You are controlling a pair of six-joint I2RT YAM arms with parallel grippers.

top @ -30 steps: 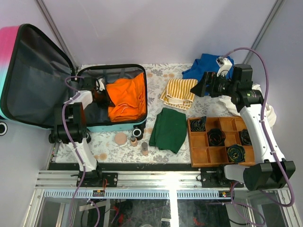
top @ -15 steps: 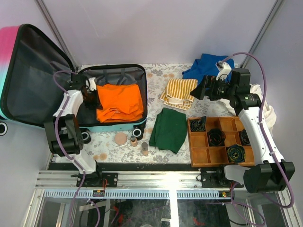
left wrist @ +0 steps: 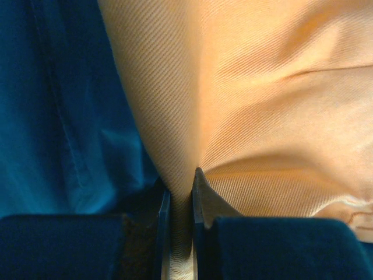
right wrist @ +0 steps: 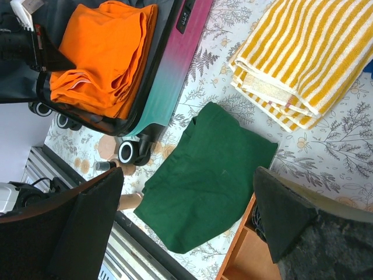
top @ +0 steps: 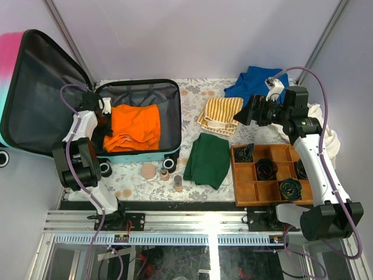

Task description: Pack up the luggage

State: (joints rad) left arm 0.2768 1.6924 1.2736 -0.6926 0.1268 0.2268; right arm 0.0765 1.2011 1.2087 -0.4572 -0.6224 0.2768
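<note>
The luggage (top: 170, 99) lies open at the left, its lid (top: 41, 93) raised and its dark lining showing. A folded orange garment (top: 135, 125) lies in the base. My left gripper (top: 106, 121) is at the garment's left edge, shut on a fold of the orange cloth (left wrist: 250, 105); the fabric is pinched between the jaws at my left gripper (left wrist: 179, 195). My right gripper (top: 243, 112) hangs open above the table with nothing between its fingers. In the right wrist view my right gripper (right wrist: 186, 201) sits over a green cloth (right wrist: 204, 181) and a yellow striped towel (right wrist: 303, 58).
A wooden compartment tray (top: 246, 189) holds dark rolled items at the front right. A blue cloth (top: 253, 81) and a white cloth (top: 327, 137) lie at the back right. Small bottles and a round puff (top: 150, 171) stand in front of the luggage, near its wheels (right wrist: 128, 151).
My left gripper has closed on the orange garment and dragged it to the left side of the luggage base. The right arm has barely moved.
</note>
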